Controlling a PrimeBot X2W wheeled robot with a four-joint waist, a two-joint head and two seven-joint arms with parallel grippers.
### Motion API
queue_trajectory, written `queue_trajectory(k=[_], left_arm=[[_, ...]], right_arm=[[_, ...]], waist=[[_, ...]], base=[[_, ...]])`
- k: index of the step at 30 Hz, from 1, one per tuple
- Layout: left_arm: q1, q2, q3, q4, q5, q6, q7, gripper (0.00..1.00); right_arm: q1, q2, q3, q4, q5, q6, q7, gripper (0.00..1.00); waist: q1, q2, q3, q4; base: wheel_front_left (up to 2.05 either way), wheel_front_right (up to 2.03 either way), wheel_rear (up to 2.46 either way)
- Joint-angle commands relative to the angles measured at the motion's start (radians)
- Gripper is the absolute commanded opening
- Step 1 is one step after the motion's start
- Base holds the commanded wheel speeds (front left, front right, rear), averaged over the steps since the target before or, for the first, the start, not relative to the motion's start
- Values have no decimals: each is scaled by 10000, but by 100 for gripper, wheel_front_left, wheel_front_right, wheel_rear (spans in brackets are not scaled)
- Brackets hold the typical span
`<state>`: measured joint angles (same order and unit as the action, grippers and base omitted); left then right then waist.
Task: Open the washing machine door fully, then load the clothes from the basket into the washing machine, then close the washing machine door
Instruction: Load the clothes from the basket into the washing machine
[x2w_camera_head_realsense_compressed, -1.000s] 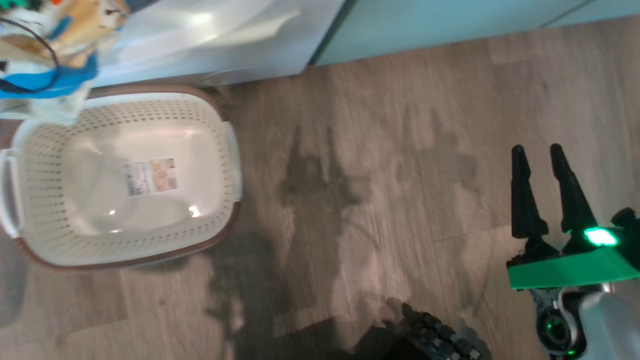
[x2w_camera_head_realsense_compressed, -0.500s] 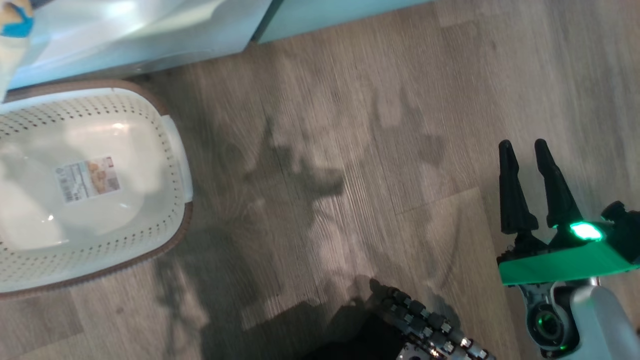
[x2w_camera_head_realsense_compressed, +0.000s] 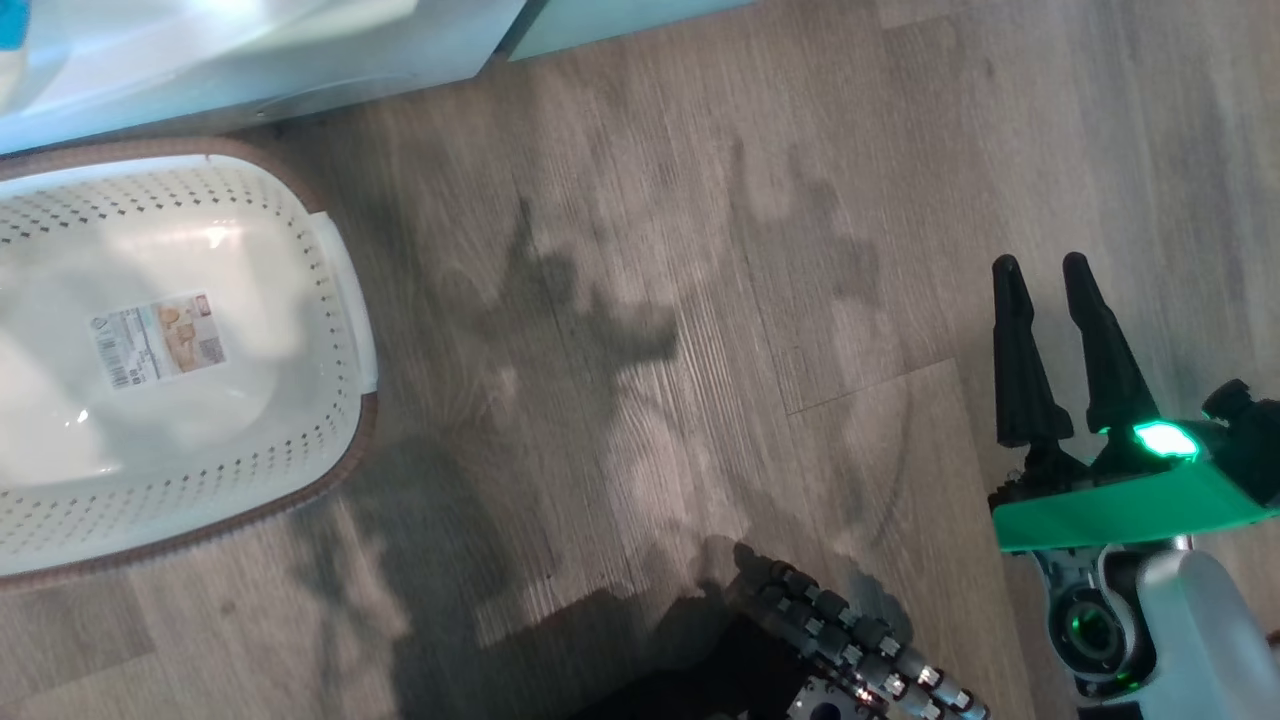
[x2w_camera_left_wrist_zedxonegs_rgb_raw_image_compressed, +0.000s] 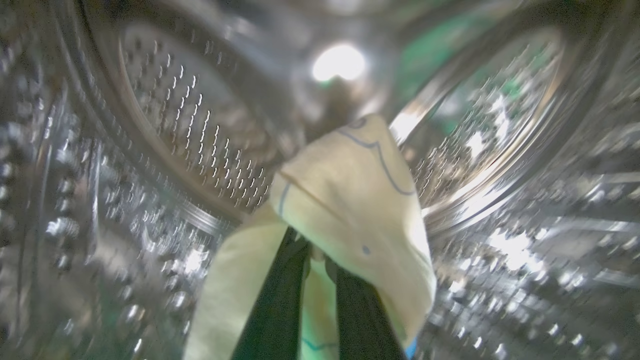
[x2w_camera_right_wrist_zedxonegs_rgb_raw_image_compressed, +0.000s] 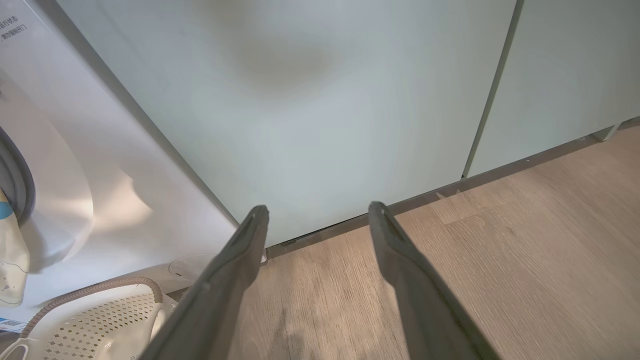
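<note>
- Left claw (x2w_camera_left_wrist_zedxonegs_rgb_raw_image_compressed: 316, 250): the two dark fingers are pressed together on a soft pale yellow cloth garment (x2w_camera_left_wrist_zedxonegs_rgb_raw_image_compressed: 350, 200). The garment is draped over the tips and is carried inside the perforated steel drum (x2w_camera_left_wrist_zedxonegs_rgb_raw_image_compressed: 190, 130) of the big white front-loading washing machine.
- Right claw (x2w_camera_head_realsense_compressed: 1040, 265): the fingers are held apart with nothing between them. It is poised above the grey-brown wooden floor (x2w_camera_head_realsense_compressed: 700, 300), well apart from the basket.
- The small rectangular cream plastic basket with perforated sides and a brown rim (x2w_camera_head_realsense_compressed: 345, 330) is set on the floor, close against the foot of the washing machine (x2w_camera_head_realsense_compressed: 250, 60). In the part that can be seen, no clothes are found, just a label sticker (x2w_camera_head_realsense_compressed: 160, 338) on the bottom.
- The loading step is judged to be in hand: the garment has been brought into the drum but is not yet released.
- Next, the fingers would need to be parted so that the cloth drops. The arm would then be drawn straight back through the drum mouth. Thin cloth may cling to a finger and be dragged out again.
- If the basket is indeed empty, the door would be closed afterwards.
- The grip and the drum's interior are given by the left wrist view, and the basket's bottom by the head view.
- From the right wrist, the machine's white front (x2w_camera_right_wrist_zedxonegs_rgb_raw_image_compressed: 75, 165), pale green cabinet panels (x2w_camera_right_wrist_zedxonegs_rgb_raw_image_compressed: 325, 100) and a pale cloth with a blue patch (x2w_camera_right_wrist_zedxonegs_rgb_raw_image_compressed: 10, 265) at the drum mouth are seen. Whether that cloth is the held garment cannot be told.
</note>
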<state>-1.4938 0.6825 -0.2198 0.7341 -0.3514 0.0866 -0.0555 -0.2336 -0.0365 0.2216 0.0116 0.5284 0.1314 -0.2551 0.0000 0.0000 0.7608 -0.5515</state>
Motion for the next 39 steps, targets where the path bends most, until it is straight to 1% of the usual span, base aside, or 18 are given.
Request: queue_trajectory(k=[1,2,3,4,5,15,22,25,27,28,29,31,35,39], left_arm=[[91,348,119,51,-142,60,490,0],[132,314,109,154,-192,68,650,0],[167,287,87,217,-220,72,760,15],[214,238,59,268,-267,37,883,50],[256,188,47,298,-317,25,965,100],[780,-222,11,55,-633,106,844,100],[1608,-632,-64,-646,-786,386,621,100],[2255,-704,-102,-1134,-795,571,475,100],[2773,-862,27,-1583,-1012,713,375,100],[3073,-847,13,-1827,-985,807,315,100],[3073,-847,13,-1827,-985,807,315,100],[3722,-911,96,-2395,-1096,977,168,100],[5195,-954,248,-3779,-1173,1428,-216,100],[6846,-1060,408,-5323,-1215,2004,-547,100]], right_arm=[[19,-137,88,-225,114,-7,-67,100],[-4,-137,81,-222,107,-7,-67,100],[-29,-137,69,-220,96,-7,-67,100],[-57,-137,57,-218,73,-7,-67,100],[-84,-137,36,-217,50,-7,-67,100],[-238,-137,-166,-188,-182,-7,-67,100],[-223,-137,-423,-168,-347,-7,-67,100],[-195,-137,-509,-155,-445,-7,-67,100],[-150,-137,-587,-153,-535,-7,-67,100],[-126,-137,-621,-151,-586,-7,-67,100],[-126,-137,-621,-151,-586,-7,-67,100],[-73,-137,-685,-148,-700,-7,-67,100],[46,-137,-829,-151,-916,-7,-67,100],[181,-137,-985,-174,-1150,-7,-67,100]], waist=[[0,0,7,89],[0,0,3,123],[0,0,1,158],[0,0,-3,195],[0,0,-8,235],[0,0,-265,635],[0,0,-686,1003],[0,0,-908,1176],[0,0,-1050,1310],[0,0,-1133,1376],[0,0,-1133,1376],[0,0,-1295,1509],[0,0,-1630,1757],[0,0,-1982,2017]], base=[[0,0,0],[0,0,0],[0,0,0],[0,0,0],[0,0,0],[0,0,0],[0,0,0],[0,0,0],[0,0,0],[0,0,0],[0,0,0],[0,0,0],[0,0,0],[0,0,0]])
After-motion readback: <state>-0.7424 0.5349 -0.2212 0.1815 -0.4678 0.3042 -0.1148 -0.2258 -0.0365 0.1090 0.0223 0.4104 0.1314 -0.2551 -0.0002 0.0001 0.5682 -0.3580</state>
